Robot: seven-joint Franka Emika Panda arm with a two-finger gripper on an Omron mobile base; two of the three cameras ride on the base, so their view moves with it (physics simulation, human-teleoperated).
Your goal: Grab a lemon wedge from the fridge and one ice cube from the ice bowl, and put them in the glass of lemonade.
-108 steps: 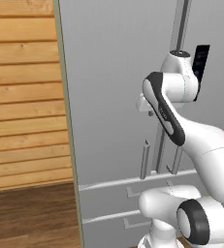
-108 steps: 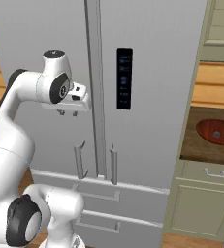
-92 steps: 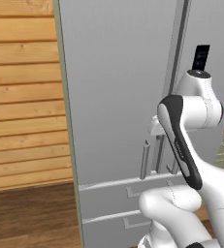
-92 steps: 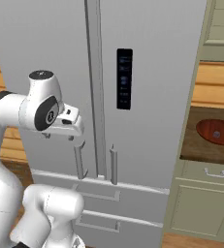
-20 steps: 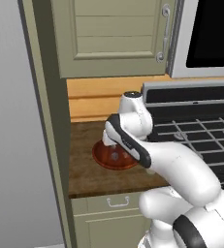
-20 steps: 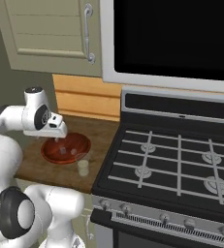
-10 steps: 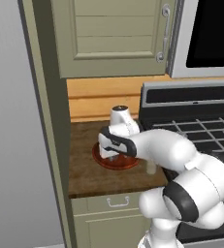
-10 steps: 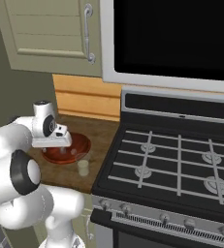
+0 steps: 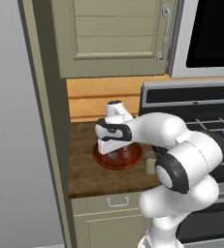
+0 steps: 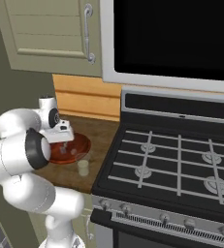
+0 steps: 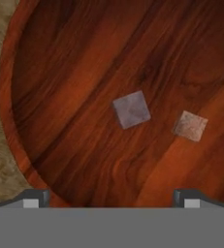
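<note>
The gripper hangs over the ice bowl with jaws spread wide, grasping nothing. One ice cube lies straight ahead between the fingertips — small, square, frosted. A second cube sits just beside it. The bowl is smooth, reddish, grained wood — round and shallow.

White arm w/ dark joints bends forward from the base, elbow up, forearm reaching out and the wrist turned so the hand faces straight down. Gripper hangs low at the end of it, also seen from the other side, partly hidden by the robot's own links there. In hand view the two dark fingertips stand far apart at the bottom edge, jaws spread wide w/ nothing between them.
</note>
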